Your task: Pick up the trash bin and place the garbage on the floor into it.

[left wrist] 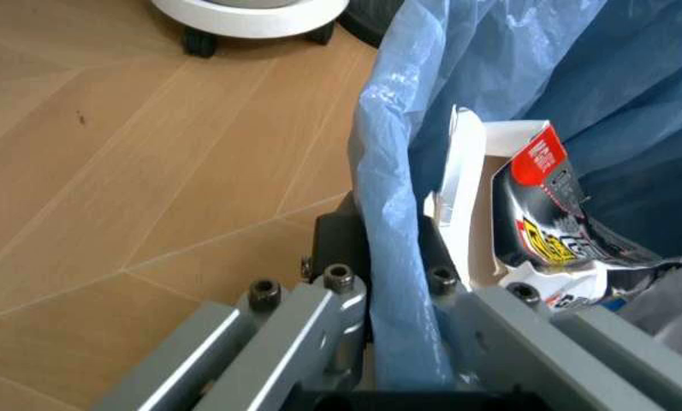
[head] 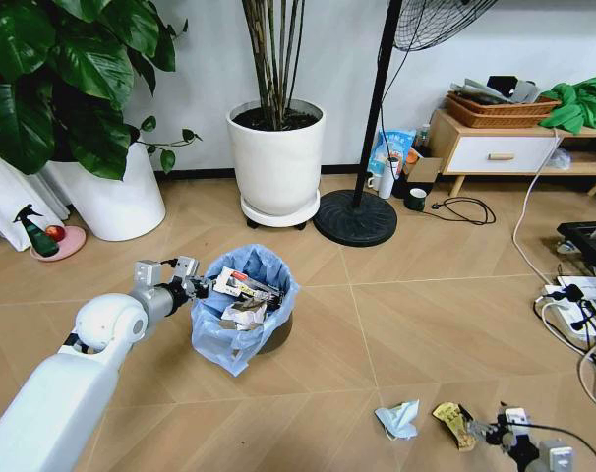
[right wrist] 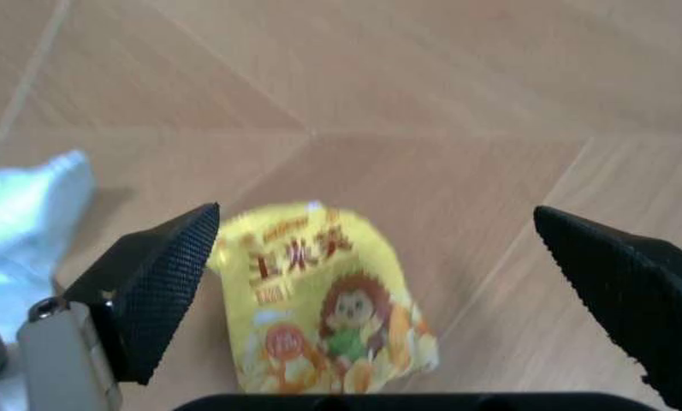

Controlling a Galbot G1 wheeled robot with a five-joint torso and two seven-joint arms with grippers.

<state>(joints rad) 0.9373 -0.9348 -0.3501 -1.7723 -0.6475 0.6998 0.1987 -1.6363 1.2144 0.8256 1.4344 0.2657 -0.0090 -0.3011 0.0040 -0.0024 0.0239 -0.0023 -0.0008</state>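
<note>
1. The left gripper (left wrist: 392, 282) was clamped on the rim of the trash bin (head: 243, 315), which sat on the floor (head: 396, 324) already holding several pieces
2. The right gripper (right wrist: 375, 257) hung low with jaws wide apart, the yellow wrapper (right wrist: 323, 308) lying flat between the pads (right wrist: 163, 278)
3. Doing it well likely meant dropping straight down and closing across the wrapper's middle, since the flat foil could slip
4. A crumpled light-blue piece of garbage lay just beside the wrapper and was better kept out of the jaws
</note>
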